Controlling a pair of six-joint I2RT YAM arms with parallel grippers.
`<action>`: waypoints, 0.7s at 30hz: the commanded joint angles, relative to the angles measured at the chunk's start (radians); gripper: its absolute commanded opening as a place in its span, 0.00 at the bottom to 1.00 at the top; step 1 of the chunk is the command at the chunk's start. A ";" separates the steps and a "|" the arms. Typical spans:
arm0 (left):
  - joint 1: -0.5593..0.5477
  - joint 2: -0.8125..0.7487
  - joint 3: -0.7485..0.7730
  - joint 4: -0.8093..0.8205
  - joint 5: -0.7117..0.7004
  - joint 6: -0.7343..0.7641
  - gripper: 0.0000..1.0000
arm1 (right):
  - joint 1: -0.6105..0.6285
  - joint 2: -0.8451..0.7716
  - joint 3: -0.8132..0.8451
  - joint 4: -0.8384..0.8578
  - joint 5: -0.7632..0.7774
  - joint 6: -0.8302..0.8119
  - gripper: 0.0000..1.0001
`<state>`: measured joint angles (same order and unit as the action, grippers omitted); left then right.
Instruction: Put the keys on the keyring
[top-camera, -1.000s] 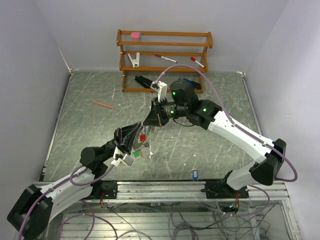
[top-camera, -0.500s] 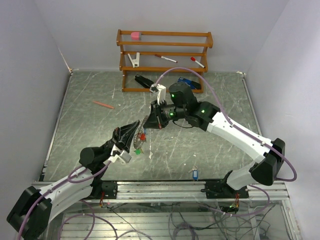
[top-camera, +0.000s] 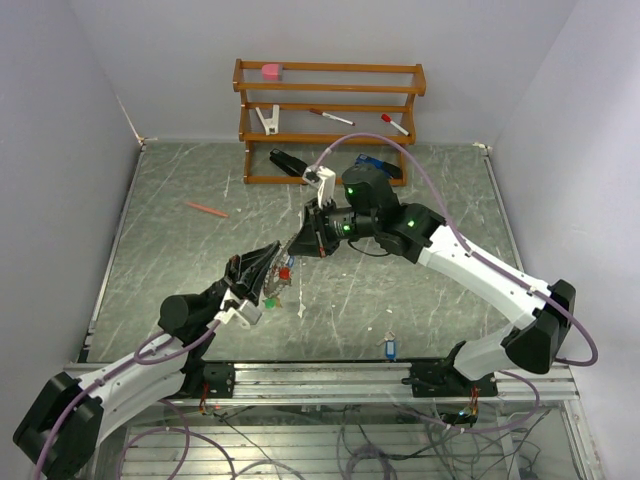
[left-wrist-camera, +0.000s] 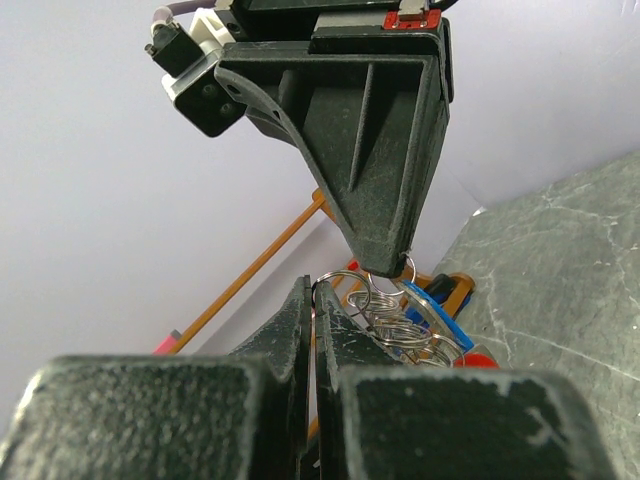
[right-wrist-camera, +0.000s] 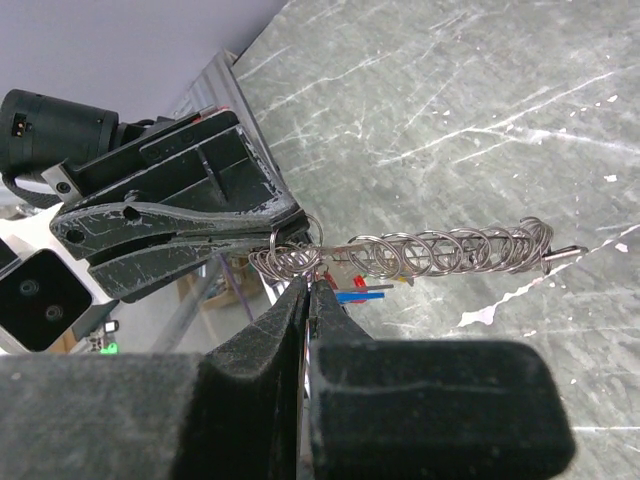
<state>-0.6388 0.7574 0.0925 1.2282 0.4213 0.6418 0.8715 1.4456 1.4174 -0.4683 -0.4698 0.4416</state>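
Looked down the right gripper (right-wrist-camera: 308, 290), its 2 fingers pressed flat together, tips meeting a bunch of wire loops at the left end of the keyring (right-wrist-camera: 440, 250). Found the left gripper (right-wrist-camera: 294, 228) reaching in from the left, likewise closed, tips at that same bunch. Saw the rest as 1 row of overlapping silvery rings running right above the grey-green marbled table (right-wrist-camera: 480, 90). Noted small red and blue tags (right-wrist-camera: 356, 292) just beneath.

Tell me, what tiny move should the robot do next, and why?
Probably nudge the right end effector sideways a little, to work its ring further along. It and the left end effector both pinch the keyring, tip to tip, above the table.
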 joint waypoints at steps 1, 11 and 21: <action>-0.009 -0.022 0.046 0.079 -0.021 -0.043 0.07 | -0.007 -0.037 -0.004 0.024 0.020 0.004 0.00; -0.012 -0.042 0.054 0.042 -0.008 -0.066 0.07 | -0.013 -0.028 0.001 0.048 0.013 0.011 0.00; -0.014 -0.035 0.056 0.042 0.002 -0.075 0.07 | -0.013 -0.019 0.006 0.066 0.008 0.011 0.00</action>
<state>-0.6453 0.7292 0.1078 1.2129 0.4152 0.5900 0.8631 1.4277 1.4174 -0.4446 -0.4568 0.4492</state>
